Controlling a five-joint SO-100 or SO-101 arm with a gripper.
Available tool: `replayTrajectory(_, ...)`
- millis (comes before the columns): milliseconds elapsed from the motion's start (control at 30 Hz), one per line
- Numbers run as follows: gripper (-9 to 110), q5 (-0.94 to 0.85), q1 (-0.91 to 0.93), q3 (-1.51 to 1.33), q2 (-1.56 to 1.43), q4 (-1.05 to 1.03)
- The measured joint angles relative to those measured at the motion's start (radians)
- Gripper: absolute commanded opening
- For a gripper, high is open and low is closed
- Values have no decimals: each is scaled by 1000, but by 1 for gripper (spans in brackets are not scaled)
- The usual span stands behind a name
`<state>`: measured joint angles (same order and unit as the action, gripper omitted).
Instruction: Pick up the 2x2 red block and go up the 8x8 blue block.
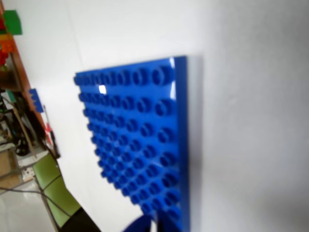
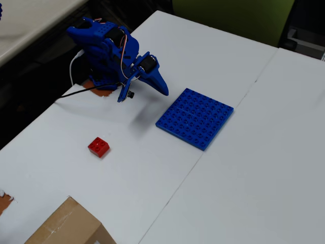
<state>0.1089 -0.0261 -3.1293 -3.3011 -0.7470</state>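
Observation:
The 2x2 red block (image 2: 98,147) sits on the white table at the left of the overhead view, well apart from the arm. The 8x8 blue block (image 2: 195,118) lies flat near the table's middle and fills the wrist view (image 1: 140,140), seen tilted. My gripper (image 2: 163,90) hangs above the table up and left of the blue plate, pointing toward it. Its jaws look shut and hold nothing. Only a blue fingertip (image 1: 139,225) shows at the bottom edge of the wrist view. The red block is out of the wrist view.
A cardboard box (image 2: 66,226) stands at the bottom left corner. A seam (image 2: 223,127) runs between two white tabletops. A green chair (image 2: 228,15) is behind the table. Coloured bricks (image 1: 9,24) and a small blue brick (image 1: 36,99) lie at the wrist view's left edge.

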Motion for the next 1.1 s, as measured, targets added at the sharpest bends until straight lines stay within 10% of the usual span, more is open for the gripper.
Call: replayTrajectory(1100,0,-57,18,-2,0,0)
